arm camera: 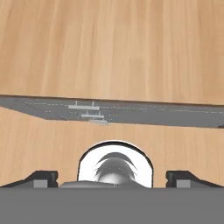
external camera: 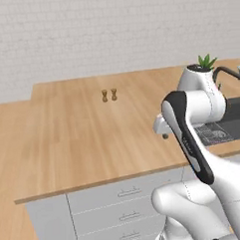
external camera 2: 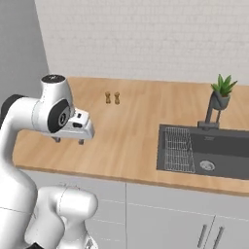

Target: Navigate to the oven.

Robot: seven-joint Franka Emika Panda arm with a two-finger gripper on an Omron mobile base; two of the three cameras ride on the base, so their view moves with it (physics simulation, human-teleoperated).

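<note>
The gripper (external camera 2: pixel 68 140) hangs above the floor just in front of the wooden counter (external camera: pixel 83 139), fingers spread wide with nothing between them (the hand view puts its two tips at opposite edges). Two small shakers (external camera 2: pixel 112 97) stand side by side farther back. The right base view takes in part of the dark sink (external camera 2: pixel 214 153), the faucet (external camera 2: pixel 210 114) and potted plant (external camera 2: pixel 222 92); the left base view catches drawer fronts (external camera: pixel 127 211) below. I cannot tell where the oven is.
</note>
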